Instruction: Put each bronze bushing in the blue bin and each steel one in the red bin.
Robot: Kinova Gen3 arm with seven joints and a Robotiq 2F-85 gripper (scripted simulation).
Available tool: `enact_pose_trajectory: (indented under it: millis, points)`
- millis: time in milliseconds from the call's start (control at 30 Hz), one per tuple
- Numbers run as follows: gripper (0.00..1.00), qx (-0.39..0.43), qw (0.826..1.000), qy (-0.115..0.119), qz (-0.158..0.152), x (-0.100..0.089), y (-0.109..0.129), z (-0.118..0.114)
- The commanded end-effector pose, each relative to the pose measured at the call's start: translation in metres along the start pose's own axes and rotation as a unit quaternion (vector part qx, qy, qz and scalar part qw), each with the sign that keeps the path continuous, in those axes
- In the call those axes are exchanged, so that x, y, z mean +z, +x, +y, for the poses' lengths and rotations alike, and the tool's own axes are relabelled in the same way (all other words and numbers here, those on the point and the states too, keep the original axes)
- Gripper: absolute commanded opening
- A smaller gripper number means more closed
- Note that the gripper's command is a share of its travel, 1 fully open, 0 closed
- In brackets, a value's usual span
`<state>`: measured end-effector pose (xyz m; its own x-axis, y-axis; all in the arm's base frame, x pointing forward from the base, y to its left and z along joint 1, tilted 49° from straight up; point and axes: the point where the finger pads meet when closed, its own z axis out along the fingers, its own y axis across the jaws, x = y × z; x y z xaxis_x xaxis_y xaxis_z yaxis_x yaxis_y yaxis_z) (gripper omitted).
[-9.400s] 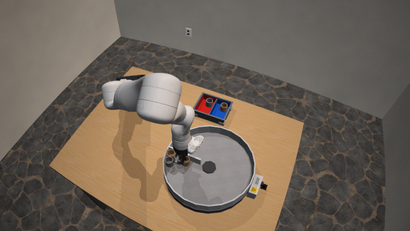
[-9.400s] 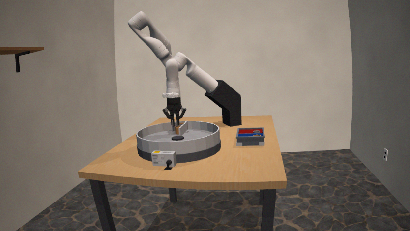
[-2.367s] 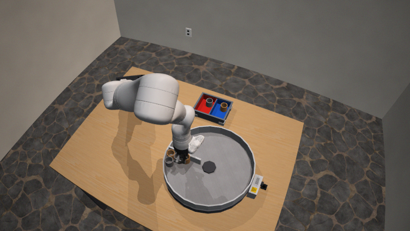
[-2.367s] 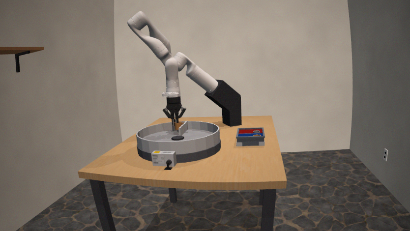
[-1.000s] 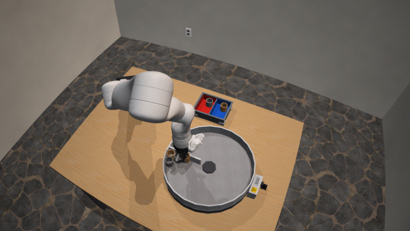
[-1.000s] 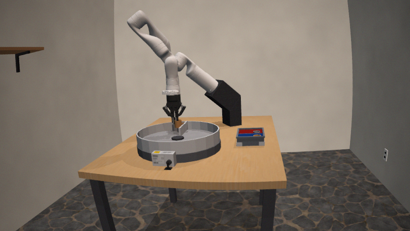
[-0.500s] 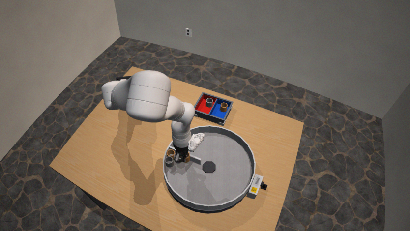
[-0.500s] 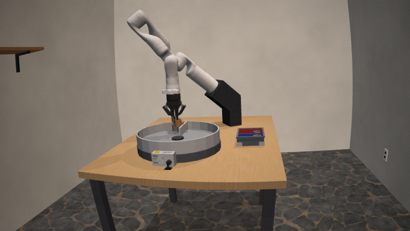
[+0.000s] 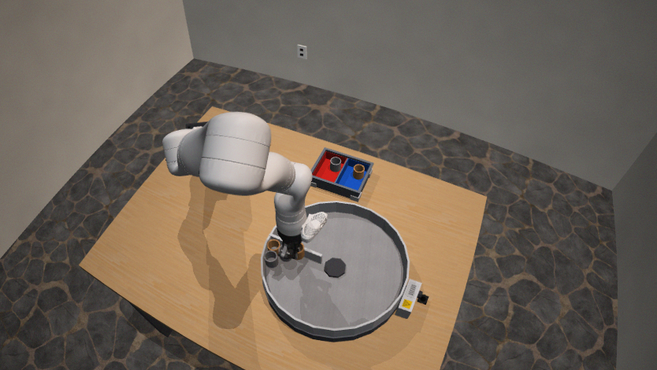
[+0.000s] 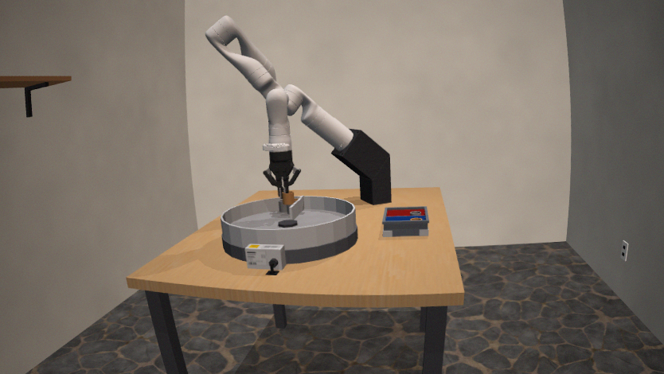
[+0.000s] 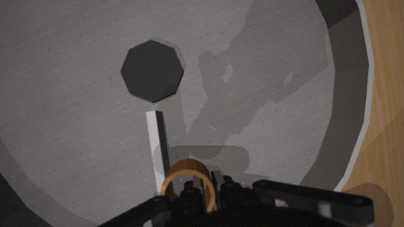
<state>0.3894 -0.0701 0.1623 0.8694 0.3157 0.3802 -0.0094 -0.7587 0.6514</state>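
Note:
My gripper (image 9: pixel 290 251) is shut on the wall of a bronze bushing (image 9: pixel 298 251) and holds it just above the turntable (image 9: pixel 335 268), beside the white divider bar (image 9: pixel 309 253). The bushing shows as an orange ring in the wrist view (image 11: pixel 188 186), and in the exterior view (image 10: pixel 288 198) under the fingers (image 10: pixel 283 191). Another bronze bushing (image 9: pixel 273 245) and a steel bushing (image 9: pixel 271 259) stand at the turntable's left rim. The red bin (image 9: pixel 328 168) holds a steel bushing (image 9: pixel 335 163). The blue bin (image 9: pixel 354 175) holds a bronze bushing (image 9: pixel 358 171).
A black hub (image 9: pixel 334 267) marks the turntable's centre. The turntable has a raised rim. A control box (image 9: pixel 408 298) is fixed to its front right side. The arm's black base (image 10: pixel 367 165) stands at the table's back.

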Motion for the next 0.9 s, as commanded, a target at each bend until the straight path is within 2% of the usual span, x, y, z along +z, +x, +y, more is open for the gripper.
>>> enact_pose_trajectory:
  millis: [0,400,567,667,833,867]
  points:
    - [0.00,-0.002,1.000,0.001,-0.001,-0.004,-0.002,0.000]
    - [0.00,-0.002,1.000,0.001,-0.001,-0.005,-0.002,0.000]
    - [0.00,-0.001,1.000,0.001,0.000,-0.029,0.001,-0.001]
    - [0.00,-0.001,1.000,0.001,0.000,-0.029,0.001,-0.001]
    - [0.00,-0.002,1.000,0.001,-0.001,-0.054,0.001,-0.001]
    - [0.00,-0.002,1.000,0.001,-0.001,-0.054,0.001,-0.001]
